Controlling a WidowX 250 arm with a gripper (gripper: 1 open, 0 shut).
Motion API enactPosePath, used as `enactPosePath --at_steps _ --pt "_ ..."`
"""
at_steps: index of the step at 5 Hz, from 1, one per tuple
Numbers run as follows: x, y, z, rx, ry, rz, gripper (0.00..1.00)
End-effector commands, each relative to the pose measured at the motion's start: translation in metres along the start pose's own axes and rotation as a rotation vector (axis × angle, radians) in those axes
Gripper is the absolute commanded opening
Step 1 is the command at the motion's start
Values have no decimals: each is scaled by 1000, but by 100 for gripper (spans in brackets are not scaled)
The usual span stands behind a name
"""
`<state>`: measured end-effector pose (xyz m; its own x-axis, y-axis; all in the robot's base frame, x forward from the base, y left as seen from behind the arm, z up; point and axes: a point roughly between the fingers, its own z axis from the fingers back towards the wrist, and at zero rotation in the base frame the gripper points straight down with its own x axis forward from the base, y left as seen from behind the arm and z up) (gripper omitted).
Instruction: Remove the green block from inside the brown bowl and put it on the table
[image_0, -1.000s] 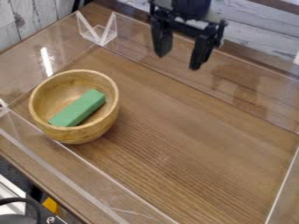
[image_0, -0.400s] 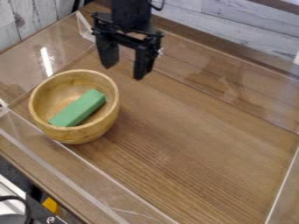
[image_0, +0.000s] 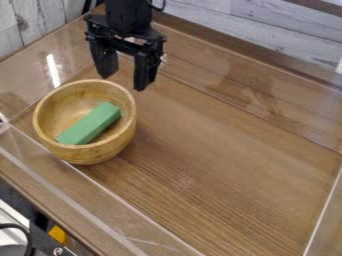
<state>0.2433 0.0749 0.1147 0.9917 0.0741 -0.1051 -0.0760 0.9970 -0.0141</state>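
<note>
The green block (image_0: 88, 124) lies tilted inside the brown bowl (image_0: 60, 146), which rests on the table (image_0: 214, 150) at the left. My gripper (image_0: 124, 69) hangs open above the table just behind the bowl's far rim, its two dark fingers pointing down with nothing between them. It is apart from both the bowl and the block.
Low clear plastic walls edge the table, with a front wall (image_0: 134, 215) running along the near side and a clear triangular piece (image_0: 91, 22) at the back left corner. Bare wood grain stretches across the middle and right of the tabletop.
My gripper has travelled left and slightly nearer, from the back middle of the table to just behind the bowl. It has stayed open. Bowl and block have not moved.
</note>
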Motion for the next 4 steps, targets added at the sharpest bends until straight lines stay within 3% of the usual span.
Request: enactPosePath --at_steps 1,4 --pt "0 5 5 9 -27 0 100" --pt "-2 17 -10 7 -10 4 100"
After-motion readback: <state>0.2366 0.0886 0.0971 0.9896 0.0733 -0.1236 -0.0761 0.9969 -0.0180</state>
